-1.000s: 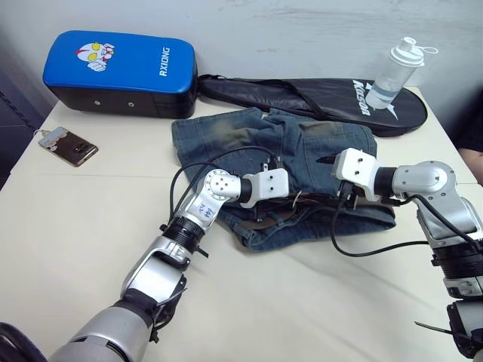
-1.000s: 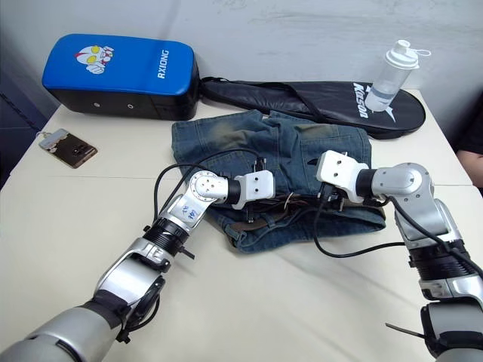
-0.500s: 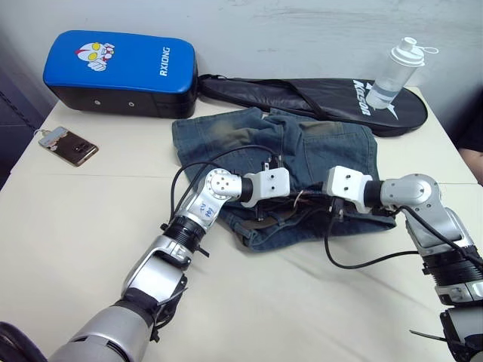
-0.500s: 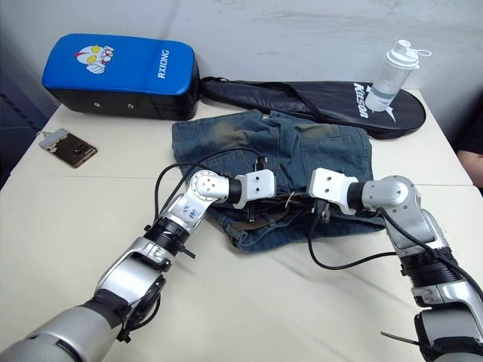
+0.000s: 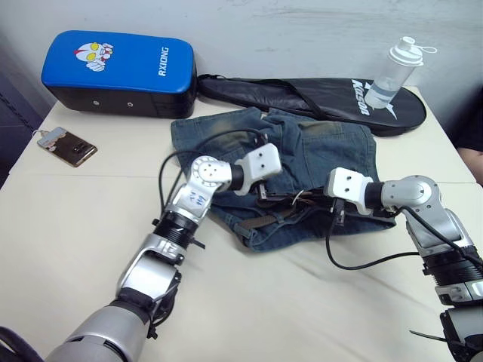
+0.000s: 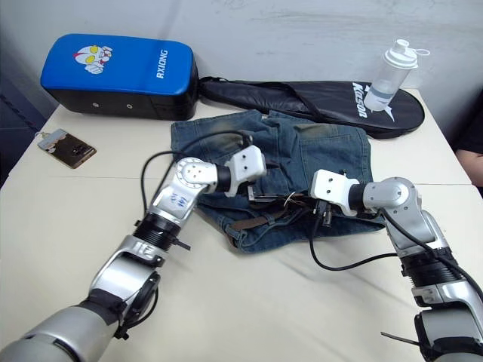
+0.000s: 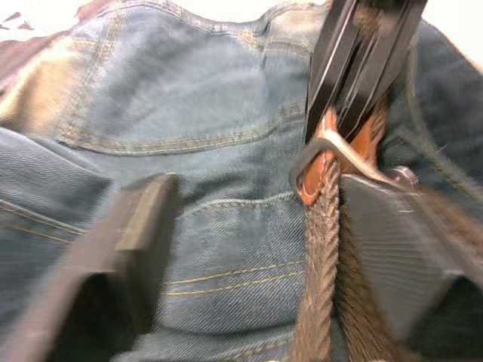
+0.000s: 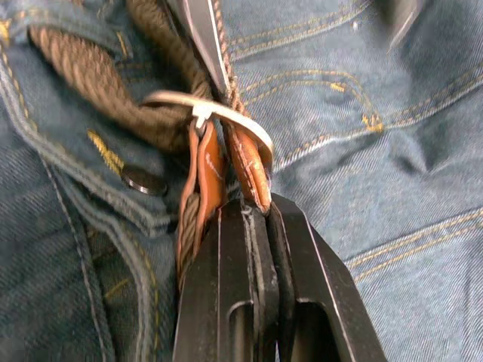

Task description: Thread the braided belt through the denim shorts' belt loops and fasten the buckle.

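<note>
On the denim shorts (image 5: pixel 302 151), the right wrist view alone shows the right gripper (image 8: pixel 253 207) clamped on the braided belt (image 8: pixel 90 75) by 1 buckle (image 8: pixel 219 113). The left gripper (image 7: pixel 249 219) spreads wide, empty.

Faded denim shorts (image 5: pixel 302 151) lie flat; the brown braided belt (image 8: pixel 90 68) and silver buckle (image 8: pixel 219 113) sit, apparently pinched, at the right gripper (image 8: pixel 253 215) tips.

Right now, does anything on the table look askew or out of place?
The shorts lie rumpled, waistband bunched and folded near the belt. The right gripper is shut on the belt's leather end by the buckle. Nothing spilled or damaged.
</note>
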You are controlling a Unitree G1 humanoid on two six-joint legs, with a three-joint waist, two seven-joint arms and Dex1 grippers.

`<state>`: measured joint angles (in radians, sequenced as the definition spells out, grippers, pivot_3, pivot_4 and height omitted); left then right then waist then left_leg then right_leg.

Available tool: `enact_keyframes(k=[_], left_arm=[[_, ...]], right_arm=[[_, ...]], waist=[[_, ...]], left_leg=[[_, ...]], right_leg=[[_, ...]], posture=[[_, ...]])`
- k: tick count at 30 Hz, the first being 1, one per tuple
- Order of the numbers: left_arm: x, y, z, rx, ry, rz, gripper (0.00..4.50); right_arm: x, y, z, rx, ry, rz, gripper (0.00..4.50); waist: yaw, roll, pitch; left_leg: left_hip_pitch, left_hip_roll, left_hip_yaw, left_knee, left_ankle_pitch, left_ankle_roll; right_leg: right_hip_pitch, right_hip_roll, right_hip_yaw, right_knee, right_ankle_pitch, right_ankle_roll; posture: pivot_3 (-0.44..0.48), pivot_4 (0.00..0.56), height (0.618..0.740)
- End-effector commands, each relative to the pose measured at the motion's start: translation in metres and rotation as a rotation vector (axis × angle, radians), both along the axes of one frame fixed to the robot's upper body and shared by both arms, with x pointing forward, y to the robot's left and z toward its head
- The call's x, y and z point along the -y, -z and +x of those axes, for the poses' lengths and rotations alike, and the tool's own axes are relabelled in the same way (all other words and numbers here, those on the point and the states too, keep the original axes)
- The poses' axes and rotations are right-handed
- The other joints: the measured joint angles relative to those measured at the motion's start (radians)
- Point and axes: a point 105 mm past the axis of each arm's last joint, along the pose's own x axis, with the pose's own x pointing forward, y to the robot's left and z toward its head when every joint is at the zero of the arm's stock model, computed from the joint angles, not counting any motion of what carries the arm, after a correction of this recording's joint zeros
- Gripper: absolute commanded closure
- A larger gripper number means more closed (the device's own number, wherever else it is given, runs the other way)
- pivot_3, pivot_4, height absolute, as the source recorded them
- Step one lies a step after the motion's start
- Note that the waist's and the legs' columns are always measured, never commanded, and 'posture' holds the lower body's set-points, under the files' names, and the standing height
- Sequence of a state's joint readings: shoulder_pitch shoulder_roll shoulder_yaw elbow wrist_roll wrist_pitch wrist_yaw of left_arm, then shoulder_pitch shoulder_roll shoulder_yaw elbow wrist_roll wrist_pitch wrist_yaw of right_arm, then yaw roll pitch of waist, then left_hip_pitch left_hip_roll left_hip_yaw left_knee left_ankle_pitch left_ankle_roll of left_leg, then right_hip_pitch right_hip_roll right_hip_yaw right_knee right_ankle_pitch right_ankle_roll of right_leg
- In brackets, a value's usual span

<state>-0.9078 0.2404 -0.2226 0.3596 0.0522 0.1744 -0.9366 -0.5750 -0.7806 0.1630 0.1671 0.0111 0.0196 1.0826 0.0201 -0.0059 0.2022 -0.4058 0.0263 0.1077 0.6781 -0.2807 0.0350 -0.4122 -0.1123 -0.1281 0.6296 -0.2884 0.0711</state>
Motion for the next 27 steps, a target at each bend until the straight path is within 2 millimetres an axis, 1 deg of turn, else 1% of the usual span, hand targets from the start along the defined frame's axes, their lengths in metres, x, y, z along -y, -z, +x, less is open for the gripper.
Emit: enact_keyframes(k=[1, 2, 3, 4, 5, 6, 7, 8, 9, 10, 11, 13, 14, 17, 19, 23, 25, 27], left_arm=[[-0.024, -0.028, -0.015, -0.045, -0.005, -0.072, 0.37], [-0.033, -0.033, -0.020, -0.062, -0.014, -0.085, 0.37], [-0.042, -0.038, -0.026, -0.088, -0.019, -0.111, 0.63], [-0.047, -0.042, -0.031, -0.107, -0.020, -0.127, 0.92], [-0.053, -0.037, -0.041, -0.132, -0.016, -0.112, 1.10], [-0.055, -0.032, -0.047, -0.151, -0.012, -0.097, 1.56], [-0.056, -0.021, -0.056, -0.180, -0.005, -0.062, 1.90], [-0.055, -0.010, -0.062, -0.212, -0.001, -0.035, 2.11], [-0.054, -0.001, -0.068, -0.241, 0.003, -0.016, 2.62], [-0.052, 0.009, -0.074, -0.274, 0.008, 0.004, 2.86], [-0.050, 0.016, -0.078, -0.302, 0.008, 0.016, 3.39], [-0.048, 0.034, -0.079, -0.313, -0.018, 0.080, 4.21], [-0.049, 0.042, -0.078, -0.301, -0.041, 0.119, 4.43], [-0.044, 0.052, -0.075, -0.330, -0.086, 0.118, 4.43], [-0.043, 0.063, -0.075, -0.353, -0.115, 0.145, 4.43], [-0.046, 0.086, -0.090, -0.432, -0.095, 0.234, 4.43], [-0.052, 0.097, -0.099, -0.469, -0.081, 0.288, 4.43], [-0.059, 0.107, -0.107, -0.500, -0.073, 0.341, 4.43]], right_arm=[[0.008, -0.008, 0.002, 0.029, 0.010, -0.016, 4.50], [0.008, -0.008, 0.002, 0.029, 0.010, -0.016, 4.50], [0.009, -0.007, 0.002, 0.028, 0.010, -0.017, 4.50], [0.009, -0.007, 0.003, 0.028, 0.010, -0.018, 4.50], [0.009, -0.007, 0.003, 0.030, 0.008, -0.019, 4.50], [0.010, -0.007, 0.003, 0.031, 0.006, -0.020, 4.50], [0.009, -0.007, 0.004, 0.036, 0.003, -0.021, 4.50], [0.009, -0.007, 0.004, 0.039, 0.000, -0.021, 4.50], [0.009, -0.007, 0.004, 0.042, -0.003, -0.022, 4.50], [0.009, -0.008, 0.004, 0.044, -0.006, -0.023, 4.50], [0.009, -0.008, 0.004, 0.046, -0.009, -0.023, 4.50], [0.009, -0.008, 0.003, 0.049, -0.013, -0.024, 4.50], [0.009, -0.009, 0.003, 0.051, -0.014, -0.024, 4.50], [0.009, -0.010, 0.002, 0.054, -0.017, -0.024, 4.50], [0.009, -0.011, 0.000, 0.054, -0.019, -0.023, 4.50], [0.012, -0.015, -0.003, 0.084, -0.028, -0.027, 4.50], [0.023, -0.017, -0.007, 0.124, -0.039, -0.066, 4.50], [0.040, -0.021, -0.010, 0.210, -0.043, -0.129, 4.50]], waist=[[-0.003, 0.000, 0.000], [-0.004, 0.000, 0.000], [-0.004, 0.000, 0.000], [-0.004, 0.000, 0.000], [-0.006, 0.000, 0.000], [-0.006, 0.000, 0.000], [-0.006, 0.000, 0.000], [-0.005, 0.000, 0.000], [-0.004, 0.000, 0.000], [-0.002, 0.000, 0.000], [0.000, 0.000, 0.000], [0.001, 0.000, 0.000], [0.001, 0.000, 0.000], [0.000, 0.000, 0.000], [0.000, 0.000, 0.000], [0.000, 0.000, 0.000], [0.000, 0.000, 0.000], [0.002, 0.000, 0.000]], left_leg=[[0.000, 0.001, 0.000, 0.000, 0.000, 0.000], [0.000, 0.001, 0.000, 0.000, 0.000, 0.000], [0.000, 0.001, 0.000, 0.000, 0.000, 0.000], [0.000, 0.001, 0.000, 0.000, 0.000, -0.001], [0.000, 0.001, 0.000, 0.000, 0.000, -0.001], [0.000, 0.001, 0.000, 0.000, 0.000, -0.001], [0.000, 0.001, 0.000, 0.000, 0.000, -0.001], [0.001, 0.001, 0.000, 0.000, 0.000, -0.001], [0.001, 0.001, 0.000, 0.000, -0.001, -0.001], [0.001, 0.001, 0.000, 0.000, -0.001, -0.001], [0.001, 0.001, 0.000, 0.001, -0.001, -0.001], [0.001, 0.001, 0.000, 0.001, -0.001, -0.001], [0.001, 0.001, 0.000, 0.001, -0.001, -0.002], [0.001, 0.001, 0.000, 0.001, -0.001, -0.002], [0.001, 0.001, 0.001, 0.001, -0.001, -0.002], [0.001, 0.002, 0.001, 0.001, -0.002, -0.002], [0.002, 0.002, 0.001, 0.001, -0.002, -0.003], [0.002, 0.002, 0.001, 0.001, -0.002, -0.003]], right_leg=[[0.000, 0.000, 0.000, 0.001, 0.000, 0.000], [0.000, 0.001, 0.001, 0.002, 0.000, 0.000], [0.000, 0.001, 0.001, 0.003, 0.000, 0.000], [0.000, 0.001, 0.001, 0.003, 0.000, 0.000], [0.000, 0.001, 0.002, 0.003, 0.000, 0.000], [0.000, 0.001, 0.004, 0.003, 0.000, 0.000], [0.000, 0.000, 0.008, 0.003, 0.000, 0.000], [0.000, 0.000, 0.010, 0.003, 0.000, 0.000], [0.001, 0.000, 0.010, 0.003, 0.000, 0.000], [0.001, 0.000, 0.011, 0.003, 0.000, 0.000], [0.001, 0.000, 0.011, 0.002, 0.000, 0.000], [0.001, 0.000, 0.012, -0.001, 0.000, 0.000], [0.001, 0.000, 0.012, -0.001, 0.000, 0.000], [0.001, -0.001, 0.013, -0.001, 0.000, 0.000], [0.001, -0.001, 0.013, -0.001, 0.000, 0.000], [0.001, -0.001, 0.013, -0.001, 0.000, 0.000], [0.001, -0.001, 0.014, -0.001, 0.000, 0.000], [0.001, -0.001, 0.014, -0.002, 0.000, 0.000]], posture=[[0.000, 0.150, 0.740], [0.000, 0.150, 0.740], [0.000, 0.150, 0.740], [0.000, 0.150, 0.740], [0.000, 0.150, 0.740], [0.000, 0.150, 0.740], [0.000, 0.150, 0.740], [0.000, 0.150, 0.740], [0.000, 0.150, 0.740], [0.000, 0.150, 0.740], [0.000, 0.150, 0.740], [0.000, 0.150, 0.740], [0.000, 0.150, 0.740], [0.000, 0.150, 0.740], [0.000, 0.150, 0.740], [0.000, 0.150, 0.740], [0.000, 0.150, 0.740], [0.000, 0.150, 0.740]])
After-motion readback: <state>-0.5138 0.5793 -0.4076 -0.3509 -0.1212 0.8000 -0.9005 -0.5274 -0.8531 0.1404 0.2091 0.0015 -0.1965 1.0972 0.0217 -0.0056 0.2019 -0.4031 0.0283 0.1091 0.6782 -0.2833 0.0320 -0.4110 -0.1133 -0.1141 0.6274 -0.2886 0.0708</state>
